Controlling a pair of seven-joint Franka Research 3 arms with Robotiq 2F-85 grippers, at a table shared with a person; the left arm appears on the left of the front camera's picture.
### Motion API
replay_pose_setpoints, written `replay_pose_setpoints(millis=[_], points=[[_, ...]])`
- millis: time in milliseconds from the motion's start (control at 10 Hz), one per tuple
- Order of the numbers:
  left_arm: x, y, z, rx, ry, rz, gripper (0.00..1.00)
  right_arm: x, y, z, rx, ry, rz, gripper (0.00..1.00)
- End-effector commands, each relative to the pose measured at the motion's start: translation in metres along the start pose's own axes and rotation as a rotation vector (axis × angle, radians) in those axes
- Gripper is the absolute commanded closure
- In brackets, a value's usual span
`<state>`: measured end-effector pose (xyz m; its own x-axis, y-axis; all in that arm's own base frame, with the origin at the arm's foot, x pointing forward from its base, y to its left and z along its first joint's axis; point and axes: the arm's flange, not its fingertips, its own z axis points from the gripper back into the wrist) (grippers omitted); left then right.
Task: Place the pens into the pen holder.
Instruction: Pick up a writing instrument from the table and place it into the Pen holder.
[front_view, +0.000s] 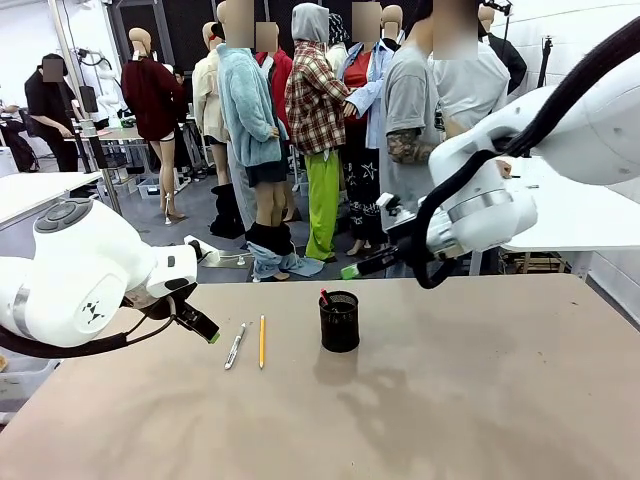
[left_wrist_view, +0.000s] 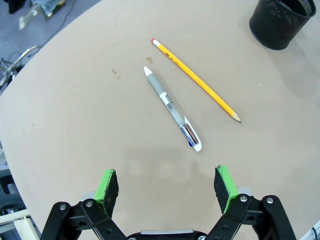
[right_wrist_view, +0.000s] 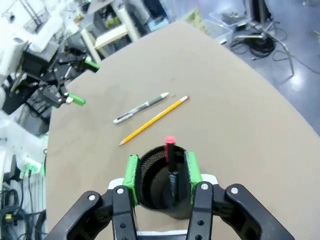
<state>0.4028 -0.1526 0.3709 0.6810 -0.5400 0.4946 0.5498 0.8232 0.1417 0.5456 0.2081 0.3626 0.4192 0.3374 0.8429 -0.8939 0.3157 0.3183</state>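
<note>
Pens number three: a slim yellow wooden pencil (front_view: 262, 341) with a pink eraser, a white and silver pen (front_view: 235, 346) with a partly clear barrel, and a dark pen with a red end (front_view: 324, 297). There is one pen holder, a small black metal-mesh cylindrical cup (front_view: 339, 322). It stands upright near the middle of the front view on the brown tabletop (front_view: 480, 400). The dark pen stands inside it at a lean, its red end poking above the rim. The pencil and the white pen lie flat just left of the cup, side by side, close but not touching. The pencil is the nearer of the two to the cup.

The left jaws hang low over the tabletop at the left of the front view, spread wide and empty. In the left wrist view their green pads (left_wrist_view: 107, 185) flank bare tabletop at the bottom of the frame, with the white pen above them at centre. The right jaws sit high, above and behind the cup, parted and holding nothing. In the right wrist view their green pads (right_wrist_view: 131, 171) frame the cup and the dark pen.

Bare tabletop spreads across the right and lower parts of the front view. The far edge runs not far behind the cup.
</note>
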Motion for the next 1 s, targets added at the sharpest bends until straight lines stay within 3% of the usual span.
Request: replay_pose_setpoints(millis=[0,300,500,700,900], points=[[-0.001,0.002,0.001,0.0,-0.001,0.004,0.0,0.0,0.016,0.044,-0.15,-0.026,-0.017,0.54],[-0.001,0.002,0.001,0.0,-0.001,0.004,0.0,0.02,0.027,0.132,-0.47,0.048,-0.082,0.54],[-0.001,0.002,0.001,0.0,-0.001,0.004,0.0,0.025,0.042,0.168,-0.622,0.114,-0.141,0.54],[-0.001,0.002,0.001,0.0,-0.001,0.004,0.0,0.027,0.047,0.192,-0.767,0.278,-0.221,0.54],[-0.001,0.002,0.001,0.0,-0.001,0.004,0.0,0.025,0.044,0.202,-0.916,0.518,-0.326,0.43]])
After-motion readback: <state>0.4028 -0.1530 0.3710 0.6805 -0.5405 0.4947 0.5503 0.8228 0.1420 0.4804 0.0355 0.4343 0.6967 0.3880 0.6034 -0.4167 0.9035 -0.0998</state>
